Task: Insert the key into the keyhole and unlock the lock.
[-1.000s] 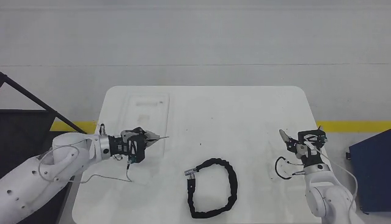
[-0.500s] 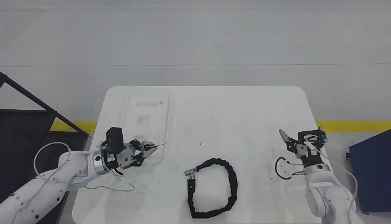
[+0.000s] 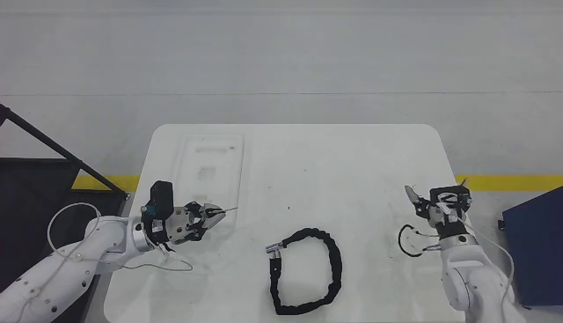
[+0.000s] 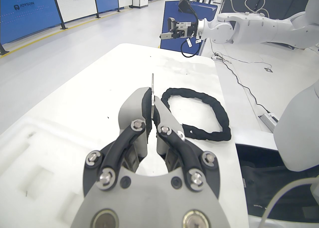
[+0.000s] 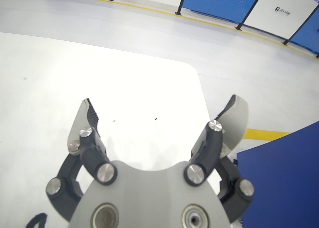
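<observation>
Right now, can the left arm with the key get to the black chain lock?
Probably yes: bare table lies between the left end effector, shut on the key, and the lock.

Keys: one thin silver metal key (image 4: 152, 82) was counted.
Locks: one black fabric-sleeved chain lock (image 3: 335, 261) with a silver end was counted.
Trays: one white moulded foam tray (image 3: 211, 160) was counted.
Tables: one white round-cornered table (image 3: 369, 173) was counted.
Grippers: two were counted, the left gripper (image 4: 152, 96) and the right gripper (image 5: 159, 102), each grey metal with black ribbed pads.

Bright, even light; the white table (image 5: 99, 77) glares.
</observation>
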### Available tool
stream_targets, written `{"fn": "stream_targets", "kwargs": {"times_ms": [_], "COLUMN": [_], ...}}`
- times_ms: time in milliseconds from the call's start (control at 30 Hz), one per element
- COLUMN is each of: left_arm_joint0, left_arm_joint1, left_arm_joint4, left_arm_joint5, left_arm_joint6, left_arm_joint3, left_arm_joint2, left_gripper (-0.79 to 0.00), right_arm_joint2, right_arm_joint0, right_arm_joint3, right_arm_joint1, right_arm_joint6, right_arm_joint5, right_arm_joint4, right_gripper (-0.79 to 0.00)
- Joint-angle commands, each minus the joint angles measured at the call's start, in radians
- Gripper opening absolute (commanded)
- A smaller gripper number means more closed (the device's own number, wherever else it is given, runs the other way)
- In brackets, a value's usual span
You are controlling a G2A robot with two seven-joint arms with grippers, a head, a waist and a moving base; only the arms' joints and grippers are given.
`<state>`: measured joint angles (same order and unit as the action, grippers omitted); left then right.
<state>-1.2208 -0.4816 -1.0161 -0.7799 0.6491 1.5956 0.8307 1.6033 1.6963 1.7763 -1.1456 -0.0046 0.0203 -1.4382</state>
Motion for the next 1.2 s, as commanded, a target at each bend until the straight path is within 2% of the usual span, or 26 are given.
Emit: {"fn": "stream_targets", "kwargs": {"times_ms": [0, 100, 200, 400, 533, 600, 1133, 1167], "left_arm_joint0": [0.0, 0.0, 0.0, 0.0, 0.0, 0.0, 0.0, 0.0], "left_arm_joint1": [0.0, 0.0, 0.0, 0.0, 0.0, 0.0, 0.0, 0.0], "left_arm_joint4": [0.0, 0.0, 0.0, 0.0, 0.0, 0.0, 0.0, 0.0], "left_arm_joint5": [0.0, 0.0, 0.0, 0.0, 0.0, 0.0, 0.0, 0.0], "left_arm_joint6": [0.0, 0.0, 0.0, 0.0, 0.0, 0.0, 0.0, 0.0], "left_arm_joint3": [0.0, 0.0, 0.0, 0.0, 0.0, 0.0, 0.0, 0.0], "left_arm_joint2": [0.0, 0.0, 0.0, 0.0, 0.0, 0.0, 0.0, 0.0], "left_gripper": [-0.785, -0.785, -0.785, -0.785, -0.785, -0.785, -0.785, -0.785], "right_arm_joint2": [-0.022, -0.064, -0.124, -0.286, -0.39, -0.426, -0.426, -0.426], "right_arm_joint0": [-0.026, -0.063, -0.113, -0.245, -0.284, -0.299, -0.299, -0.299], "right_arm_joint3": [-0.001, 0.009, 0.02, 0.029, 0.021, 0.014, 0.014, 0.021], "right_arm_joint1": [0.005, 0.012, 0.014, 0.018, 0.017, 0.011, 0.011, 0.011], "right_arm_joint6": [-0.015, -0.044, -0.027, 0.001, 0.002, 0.022, 0.022, -0.001], "right_arm_joint5": [-0.013, -0.063, -0.13, -0.328, -0.413, -0.418, -0.418, -0.447], "right_arm_joint4": [-0.17, -0.368, -0.491, -0.778, -0.937, -0.945, -0.945, -0.911], "right_gripper": [0.0, 0.0, 0.0, 0.0, 0.0, 0.0, 0.0, 0.0]}}
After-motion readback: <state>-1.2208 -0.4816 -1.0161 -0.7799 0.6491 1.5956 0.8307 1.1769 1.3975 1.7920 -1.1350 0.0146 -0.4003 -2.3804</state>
